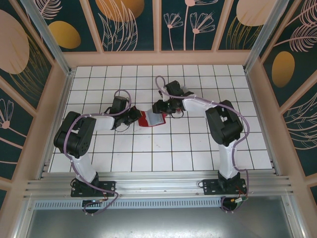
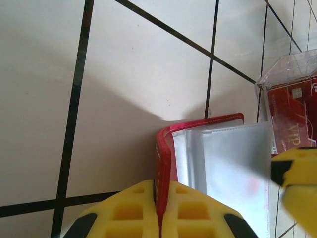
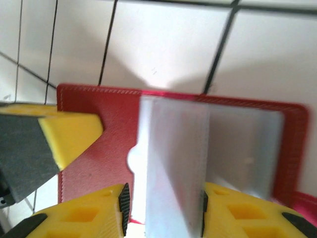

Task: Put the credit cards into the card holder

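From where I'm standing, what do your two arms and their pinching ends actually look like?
The left arm and right arm each have white links between bulky black joints, on a black base. A lilac cable loops loosely along each. The jaws are bright yellow plastic with square moulded pockets and black trim.

The top camera hangs high above and behind both claws and looks steeply down on the whole tiled table [image 1: 163, 148] from afar. Each wrist camera sits right behind its own claw, facing out along the fingers from very close: the left claw [image 2: 159, 191] and the right claw [image 3: 164, 193]. All three views share the red wallet [image 2: 163, 153] between the claws. Each wrist view also catches the opposite claw's finger at its edge.
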